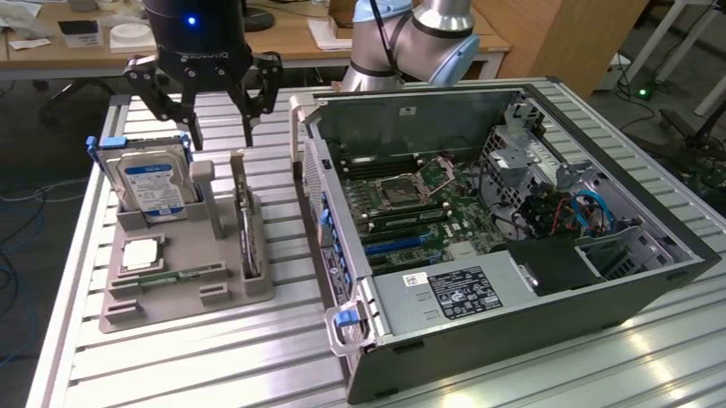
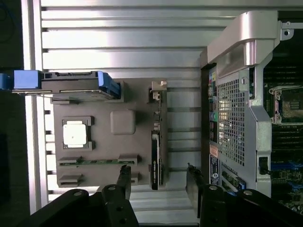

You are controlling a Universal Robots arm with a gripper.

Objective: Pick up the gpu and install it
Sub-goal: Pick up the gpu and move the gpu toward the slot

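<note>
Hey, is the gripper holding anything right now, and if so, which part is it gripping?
Nothing is held. The gripper is open and empty, clear of the gpu, which stands on edge in the grey tray.

Wooden desk [image 1: 289,38] behind, slatted metal table [image 1: 204,365], dark floor [image 1: 34,144]

Counting it off now: one grey tray [image 1: 170,308] on the one worktop [image 1: 227,361], sitting at nine o'clock from the one open computer case [image 1: 635,293] in the exterior view. On that tray I make it one hard drive [image 1: 151,189], one gpu [image 1: 247,231], one processor chip [image 1: 138,253] and one memory stick [image 1: 170,276].
</note>
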